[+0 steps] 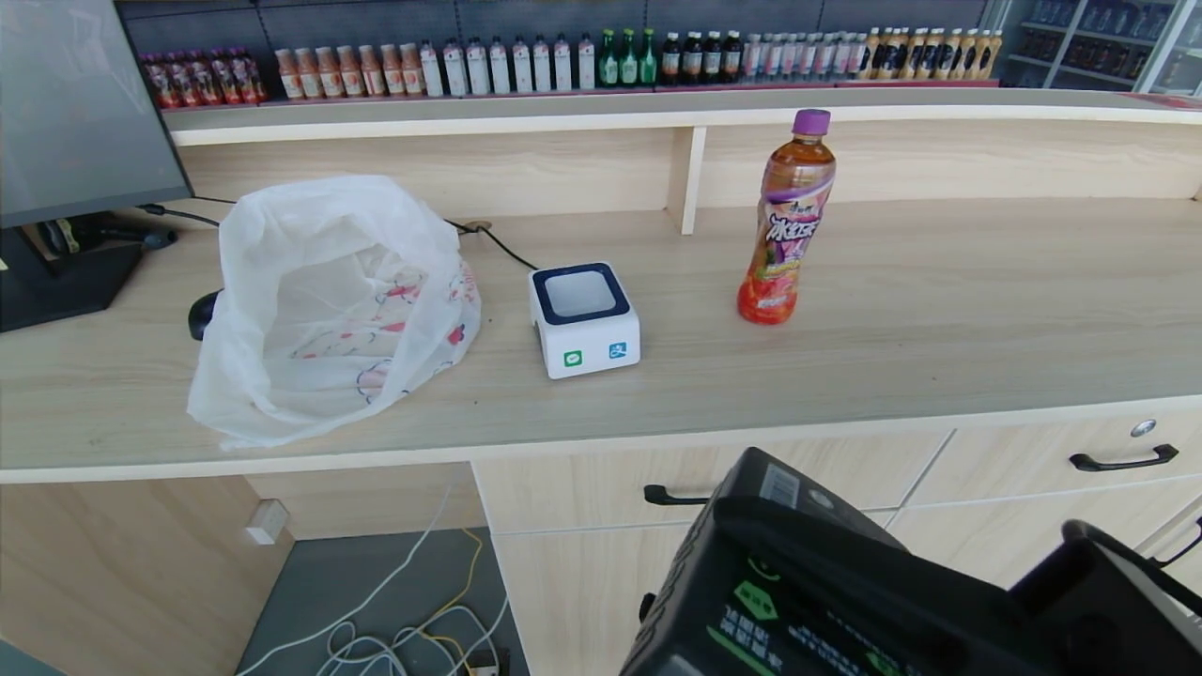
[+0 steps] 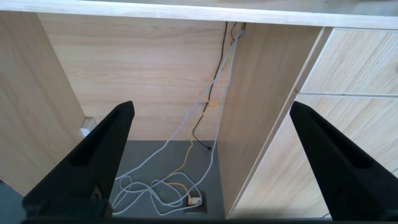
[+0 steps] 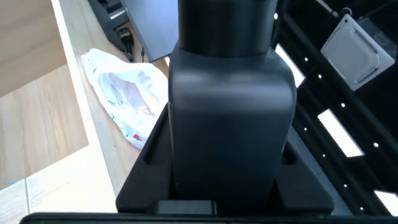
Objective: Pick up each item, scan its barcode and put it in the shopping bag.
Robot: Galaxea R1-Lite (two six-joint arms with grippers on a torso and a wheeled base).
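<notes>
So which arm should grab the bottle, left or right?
Probably the right. The bottle stands right of the scanner, on the side of the right arm. The left tool hangs open down low, facing the cables under the counter.

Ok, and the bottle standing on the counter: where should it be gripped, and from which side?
Grip the bottle around its labelled middle, below the narrowing shoulder, coming in level from the front or the robot's right. It stands upright, tall and slim, so a grab at the cap would probably tip it. The scanner sits to its left, so that side is tighter.
</notes>
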